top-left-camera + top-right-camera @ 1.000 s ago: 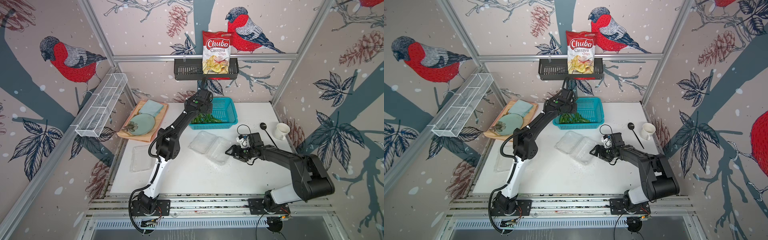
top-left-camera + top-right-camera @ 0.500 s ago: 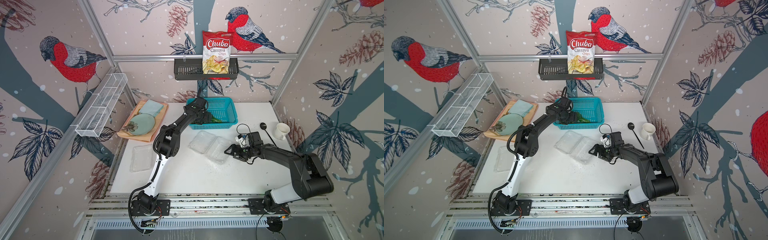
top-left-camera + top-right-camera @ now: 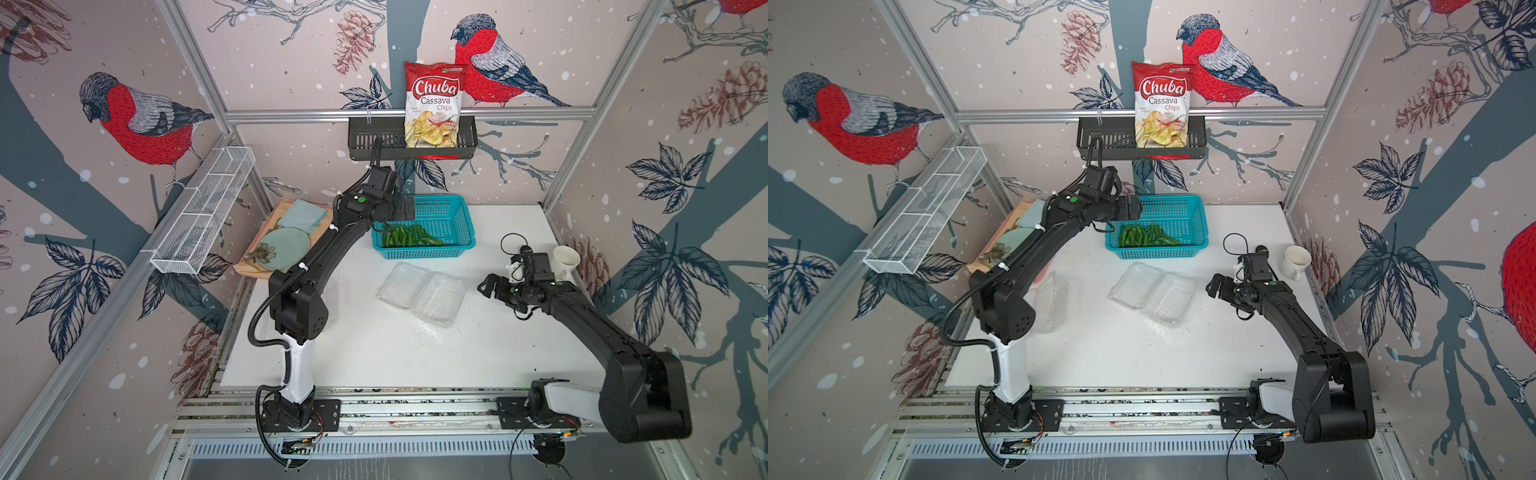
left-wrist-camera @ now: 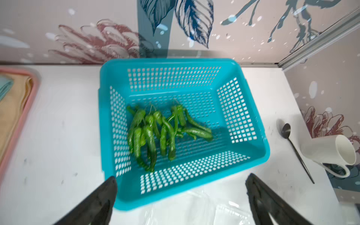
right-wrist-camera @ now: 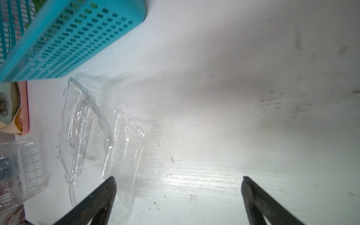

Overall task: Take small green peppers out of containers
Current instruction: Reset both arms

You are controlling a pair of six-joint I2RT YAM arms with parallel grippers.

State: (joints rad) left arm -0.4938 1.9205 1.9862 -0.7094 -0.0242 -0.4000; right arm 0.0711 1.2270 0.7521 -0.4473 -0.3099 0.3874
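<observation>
White tabletop (image 3: 374, 353) fills a booth papered with red-breasted birds and pine cones. We take the teal perforated basket (image 3: 422, 252), set near the back wall, as our landmark.

Every one of the small green peppers (image 4: 155, 134) that we can see lies heaped on the basket's floor, toward its left side. Just in front of the basket, an open clear clamshell container (image 3: 422, 295) lies flat with both halves spread, and it looks empty. A second clear container (image 3: 1052, 305) sits well to the basket's front-left, beside the left arm. We see no green in it, though glare makes that hard to confirm.

The left gripper (image 4: 180, 180) hovers above the basket's front edge, jaws spread wide and holding nothing. The right gripper (image 5: 178, 179) hangs low over bare table to the basket's front-right, just past the open container, its jaws also wide apart and empty.

We judge that the peppers are out of the containers, so the task looks at or near its end. The next move calls for drawing both arms away without clipping the basket's rim or nudging the light plastic. A closer look into the second container would be wise.
</observation>
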